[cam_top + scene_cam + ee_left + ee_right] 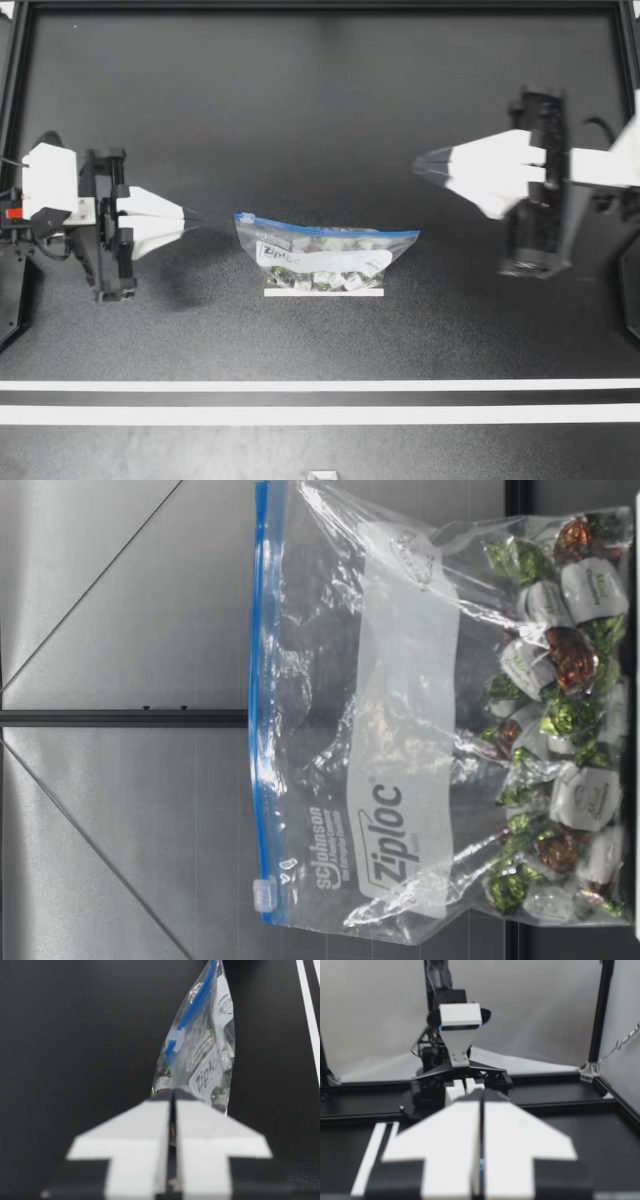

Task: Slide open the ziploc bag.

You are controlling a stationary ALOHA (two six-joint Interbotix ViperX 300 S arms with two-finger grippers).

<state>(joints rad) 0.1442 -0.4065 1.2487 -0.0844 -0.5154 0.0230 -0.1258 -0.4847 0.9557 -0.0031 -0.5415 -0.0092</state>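
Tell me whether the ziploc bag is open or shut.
Shut: the ziploc bag has its blue zip track pressed together throughout, slider at one end.

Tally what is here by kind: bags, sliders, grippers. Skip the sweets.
Bags: 1, the bag
Sliders: 1, the slider
Grippers: 2, the left gripper and the right gripper
Total: 4

Robot test laboratory. A matte black desk [320,110] sits inside a black frame [603,1005], with white tape lines [320,385] marked across it. Plain grey backdrop panels [375,1015] stand beyond the right claw [420,165], behind the left arm [455,1035].
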